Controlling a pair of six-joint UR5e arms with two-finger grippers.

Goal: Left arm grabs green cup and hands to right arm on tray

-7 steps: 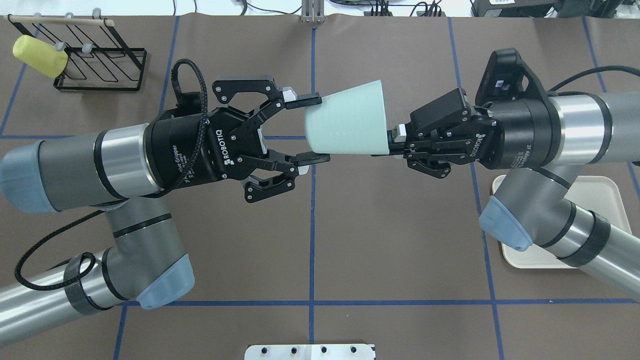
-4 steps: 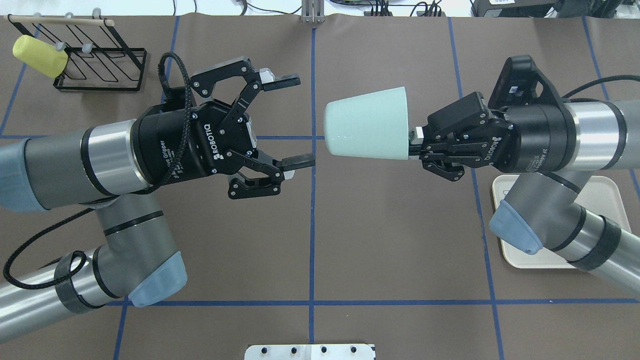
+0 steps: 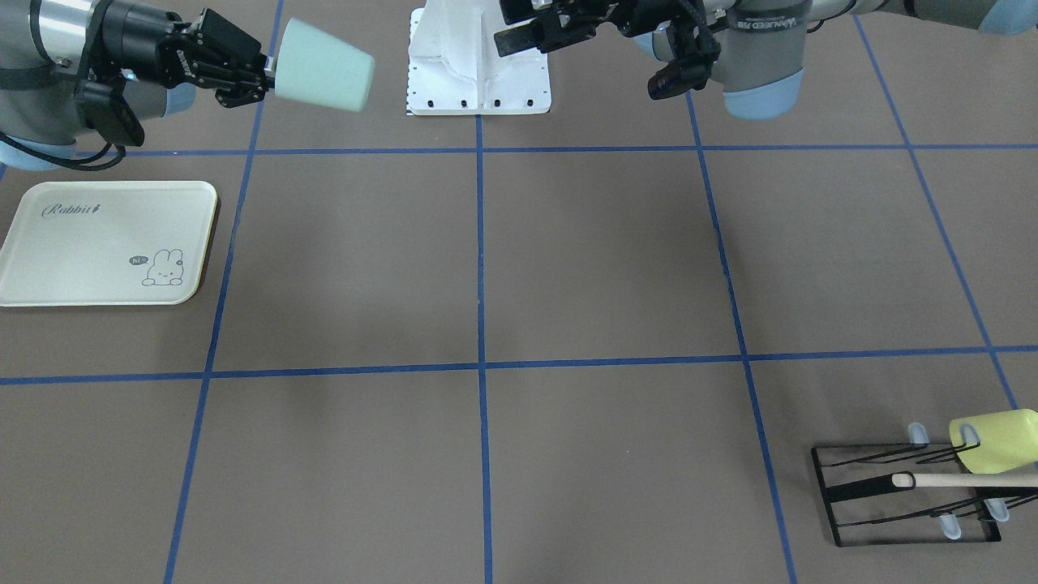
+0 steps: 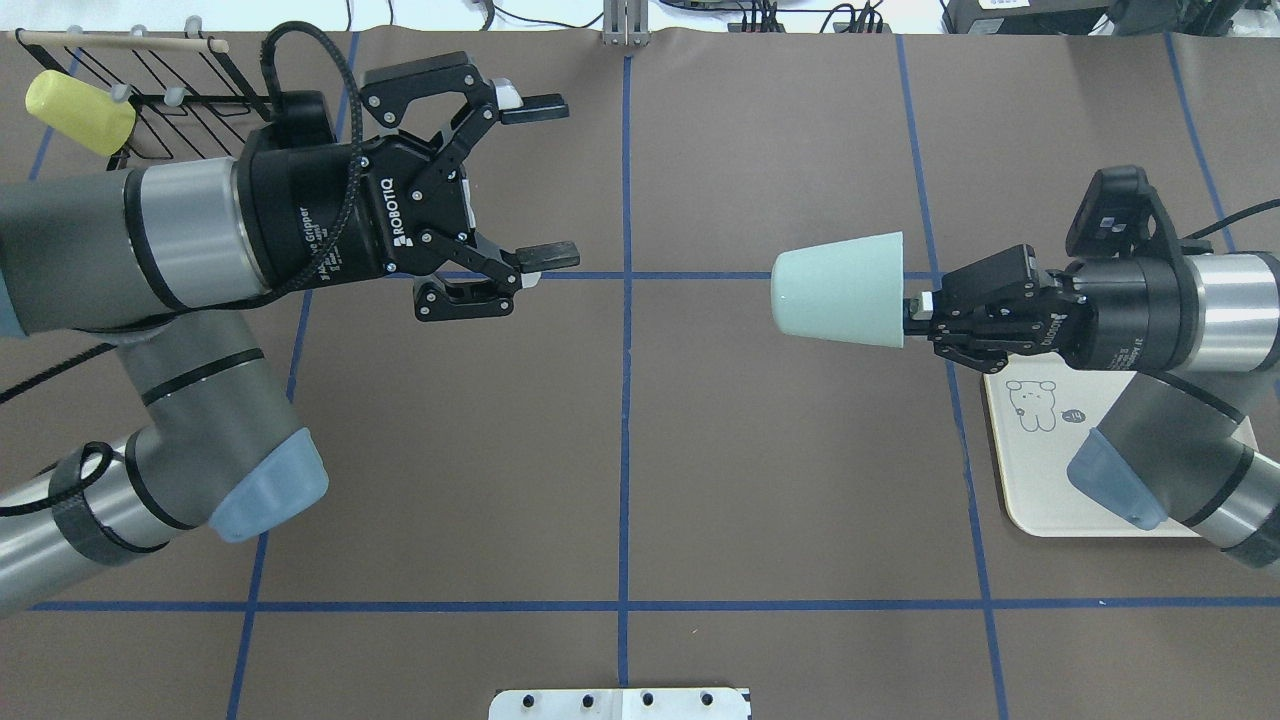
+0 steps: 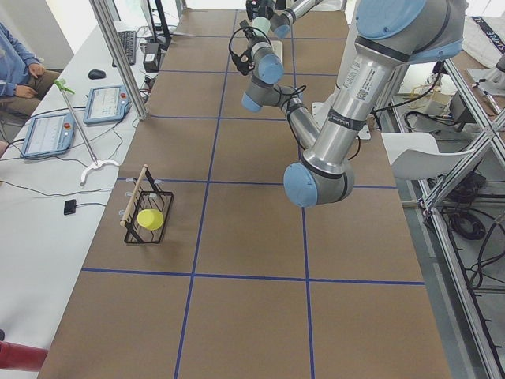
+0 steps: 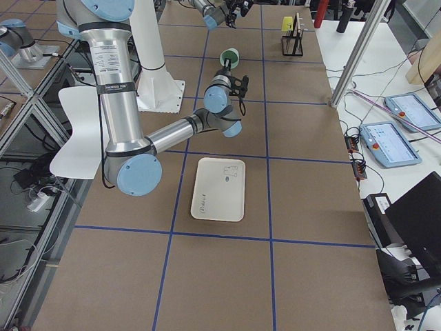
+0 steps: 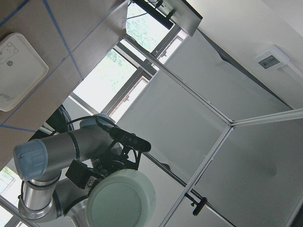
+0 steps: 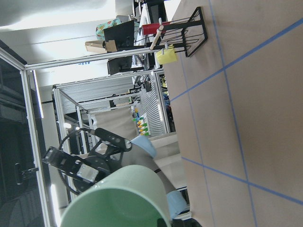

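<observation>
The brown tabletop [image 4: 780,480], ruled into squares by blue tape, spreads out under both my arms. My left arm [image 4: 150,240] reaches in over its far left part, and my right arm [image 4: 1230,300] comes in from the right, its wrist hanging over the tray [image 4: 1040,500]. The cream tray lies flat on the right side of the tabletop, its bunny drawing uncovered. A black wire rack [image 3: 900,503] with a wooden rod stands at the far left corner.

My left claw [image 4: 550,180] is spread wide and has nothing between its fingers. It points toward the middle of the tabletop, well apart from the cup. My right claw [image 4: 912,305] is pinched narrowly on the wall of the green cup [image 4: 840,290] at its rim.

The green cup lies on its side in the air, clear of the tabletop. Its closed base faces my left claw. It hangs beside the tray, toward the middle, not over it.

A yellow-green cup [image 4: 78,110] hangs on the rack.
</observation>
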